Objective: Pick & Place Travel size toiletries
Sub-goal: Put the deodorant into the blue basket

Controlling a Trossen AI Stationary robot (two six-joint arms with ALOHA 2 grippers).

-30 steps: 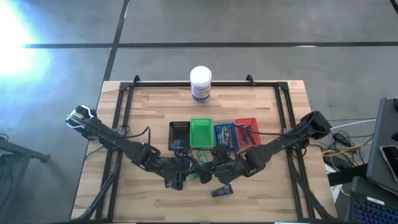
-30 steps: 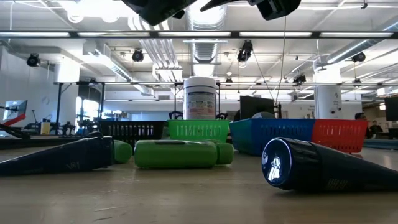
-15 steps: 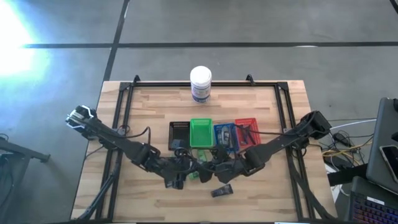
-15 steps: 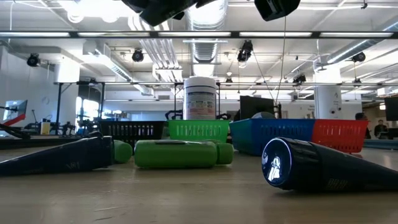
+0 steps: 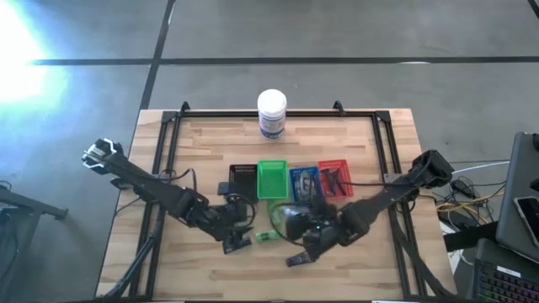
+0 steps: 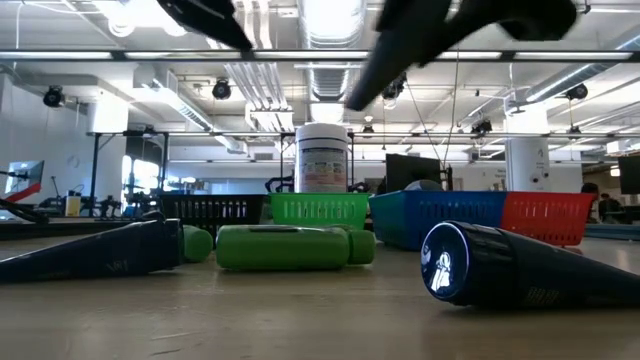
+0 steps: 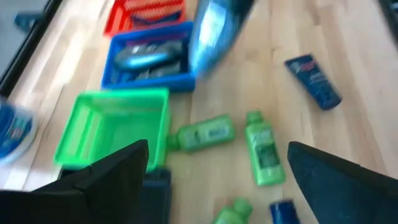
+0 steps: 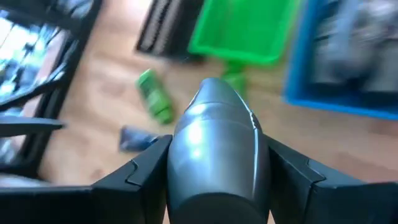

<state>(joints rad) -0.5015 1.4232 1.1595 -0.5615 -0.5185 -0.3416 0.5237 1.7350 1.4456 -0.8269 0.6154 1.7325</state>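
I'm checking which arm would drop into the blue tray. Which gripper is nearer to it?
Right. The right gripper, shut on a grey bottle, hangs just in front of the blue tray. The left gripper, open, sits farther off beyond the green tray.

I see a grey concrete floor (image 5: 354, 29) crossed by dark lines around the wooden table (image 5: 202, 147). Beyond it: white ceiling ducts (image 6: 325, 45), fluorescent lights (image 6: 150, 12), monitors (image 6: 415, 170).

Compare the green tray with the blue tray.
The green tray shows nothing inside; the blue tray holds grey mini bottles. The green tray is flanked by the black tray and the blue tray; the blue tray has the red tray on its other side. Both are small baskets in one row.
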